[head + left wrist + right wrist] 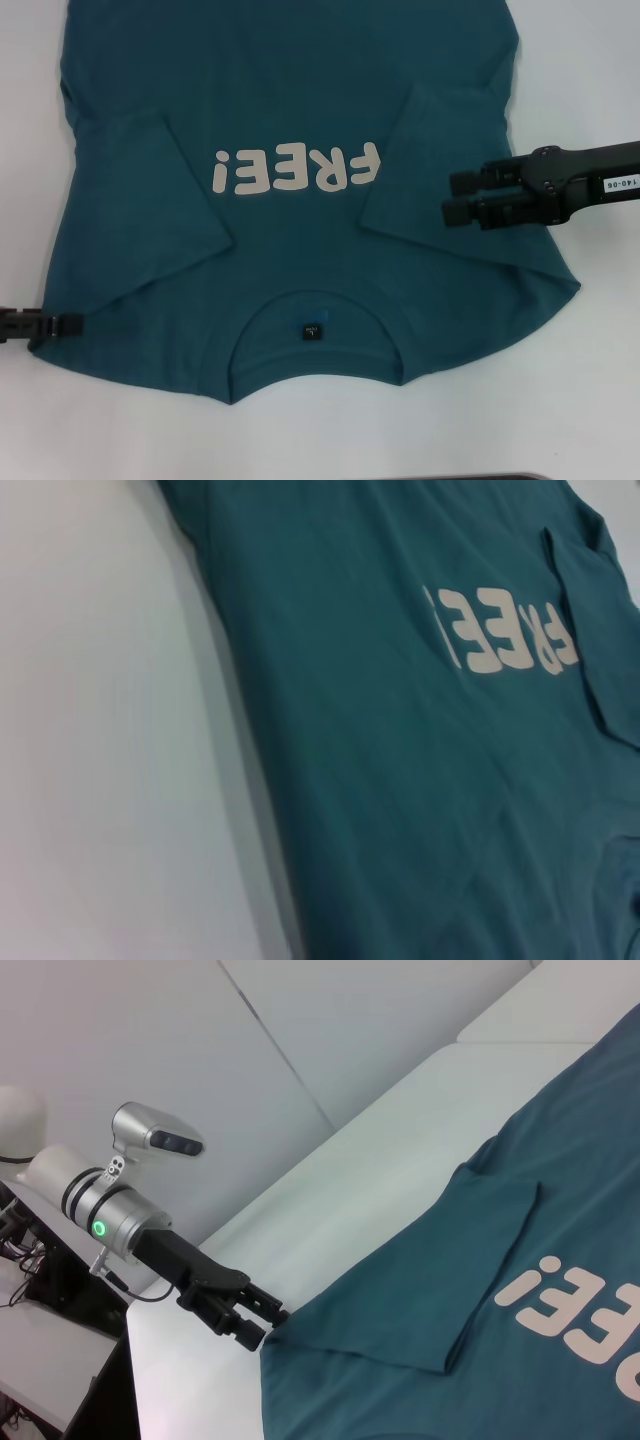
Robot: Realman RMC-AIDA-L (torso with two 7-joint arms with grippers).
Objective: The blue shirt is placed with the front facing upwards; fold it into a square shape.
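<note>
With sleeves folded inward, blue shirt [300,230] lies on table [590,60].

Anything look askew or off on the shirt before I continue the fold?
Nothing looks damaged. On the blue shirt, both sleeves are folded inward; the right one lies just beside the end of the FREE! lettering.

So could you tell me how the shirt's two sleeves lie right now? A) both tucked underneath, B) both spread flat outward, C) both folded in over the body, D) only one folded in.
C: on the blue shirt, both sleeves lie folded in over the front, either side of the FREE! lettering.
</note>
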